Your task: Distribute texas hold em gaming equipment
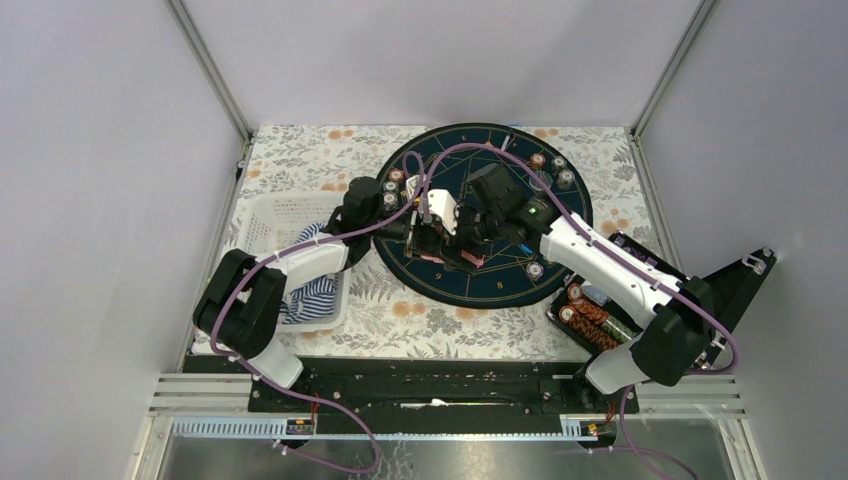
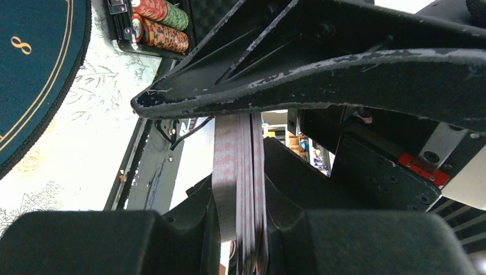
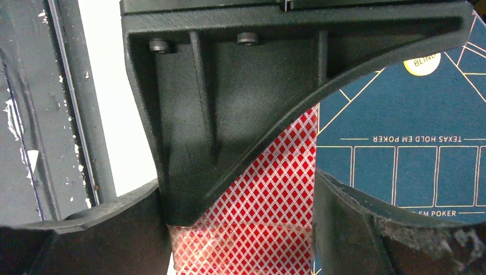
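Observation:
Both grippers meet over the round dark blue mat (image 1: pixel 500 150). My left gripper (image 2: pixel 243 229) is shut on a deck of playing cards (image 2: pixel 240 172), seen edge-on between its pads. In the right wrist view the red-diamond card back (image 3: pixel 269 217) shows between my right gripper's (image 3: pixel 238 229) open fingers. A black finger of the left gripper (image 3: pixel 218 114) covers the card's upper left. A yellow disc (image 3: pixel 421 64) lies on the mat beyond. Small chip stacks (image 1: pixel 397 175) (image 1: pixel 552 170) sit round the mat's rim.
An open black case with rows of chips (image 1: pixel 590 315) lies at the right, beside the mat. At the left a white basket (image 1: pixel 270 225) holds the striped cloth (image 1: pixel 305 295). The floral tablecloth (image 1: pixel 430 320) lies under everything.

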Controlling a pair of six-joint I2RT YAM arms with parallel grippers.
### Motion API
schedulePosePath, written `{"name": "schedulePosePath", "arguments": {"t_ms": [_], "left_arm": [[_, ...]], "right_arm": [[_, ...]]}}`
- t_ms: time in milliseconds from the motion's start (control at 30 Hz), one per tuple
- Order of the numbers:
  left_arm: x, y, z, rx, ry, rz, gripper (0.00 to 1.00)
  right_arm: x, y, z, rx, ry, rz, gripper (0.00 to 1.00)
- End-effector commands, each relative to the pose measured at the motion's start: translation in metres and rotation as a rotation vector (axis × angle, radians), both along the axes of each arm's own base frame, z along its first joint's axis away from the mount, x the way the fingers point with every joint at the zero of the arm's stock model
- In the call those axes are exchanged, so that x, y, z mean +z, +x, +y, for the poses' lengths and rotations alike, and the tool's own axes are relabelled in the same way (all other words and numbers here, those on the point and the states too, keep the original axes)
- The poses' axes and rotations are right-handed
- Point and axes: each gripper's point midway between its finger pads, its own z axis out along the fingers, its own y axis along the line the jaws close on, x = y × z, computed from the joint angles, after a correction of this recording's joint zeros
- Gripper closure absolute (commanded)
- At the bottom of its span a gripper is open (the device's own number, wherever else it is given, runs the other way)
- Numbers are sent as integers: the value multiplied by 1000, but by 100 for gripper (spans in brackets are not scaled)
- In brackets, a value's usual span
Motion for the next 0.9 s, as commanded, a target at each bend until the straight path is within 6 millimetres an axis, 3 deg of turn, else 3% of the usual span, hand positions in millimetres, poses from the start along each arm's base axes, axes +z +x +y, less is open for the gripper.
{"name": "schedulePosePath", "arguments": {"t_ms": [0, 100, 233, 400, 467, 667, 867], "left_arm": [[18, 1, -4, -26, -43, -94, 100], [17, 1, -4, -26, -39, -93, 100], [17, 1, -4, -25, -38, -97, 100], [17, 1, -4, -25, -36, -96, 100], [16, 1, -4, -27, -36, -97, 100], [17, -1, -3, -28, -37, -109, 99], [22, 7, 2, -6, -20, -152, 58]], "right_arm": [[-2, 7, 5, 2, 1, -33, 18], [-3, 8, 5, -1, -5, -32, 19], [-6, 8, 4, -4, -13, -25, 10], [-6, 8, 4, -4, -17, -27, 9], [-6, 9, 4, -6, -20, -28, 14], [-8, 10, 2, -16, -25, -36, 44], [0, 12, 0, -48, 10, -51, 65]]}}
